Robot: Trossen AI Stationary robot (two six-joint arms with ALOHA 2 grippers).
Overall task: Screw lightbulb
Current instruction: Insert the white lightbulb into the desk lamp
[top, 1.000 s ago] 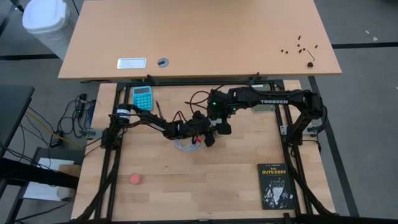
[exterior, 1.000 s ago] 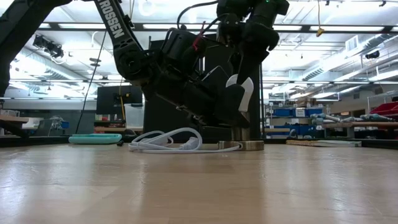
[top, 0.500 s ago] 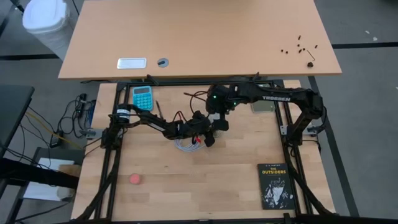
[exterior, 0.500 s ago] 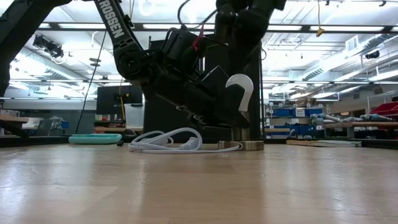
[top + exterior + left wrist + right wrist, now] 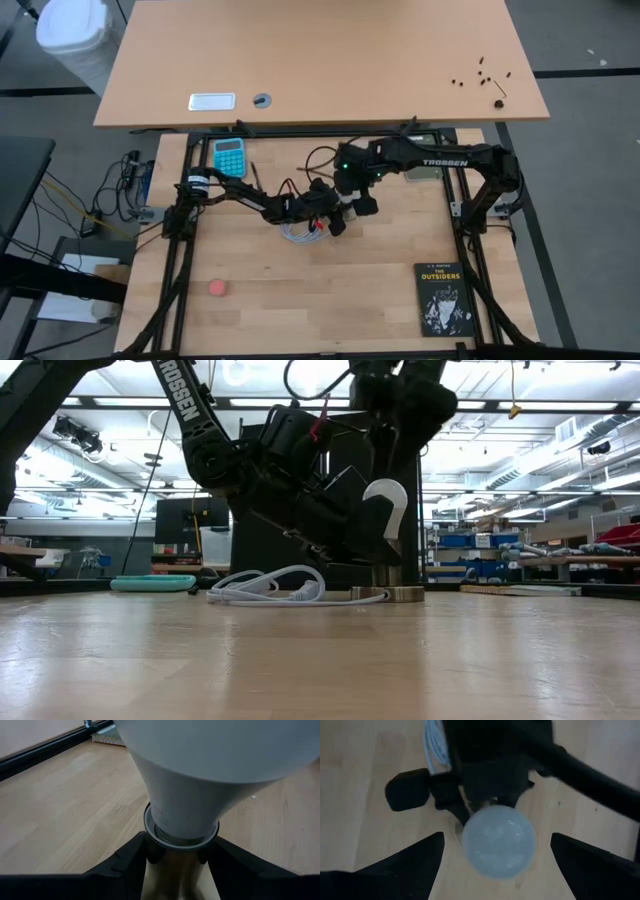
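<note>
The pale wooden butcher-block tabletop [image 5: 300,300] sits in a black metal frame, and beyond it a larger tan laminate desk [image 5: 320,60] carries a small silver plate and a scatter of dark screws; a white lidded bin [image 5: 72,35] stands on the grey floor at the far left corner. The low view looks across the planks into a workshop with strip lights, shelving and benches. White capitals reading "TROSSEN" run along the right arm [image 5: 440,160] in the high view and along the left arm [image 5: 185,400] in the low view. A black paperback book [image 5: 443,299] lies near the right front corner, its cover reading "THE OUTSIDERS". A teal pocket calculator [image 5: 230,155] rests at the left rear, and a small pink ball [image 5: 218,288] lies near the left front. At the middle, a coiled white cord [image 5: 270,585] leads to a round metallic socket base [image 5: 395,594]. The left hand [image 5: 181,865] is pressed tight on the socket's neck just beneath the white frosted lightbulb [image 5: 498,840], which stands upright in the socket. The right hand [image 5: 496,854] hovers directly above the bulb, fingers spread wide and clear of it.
</note>
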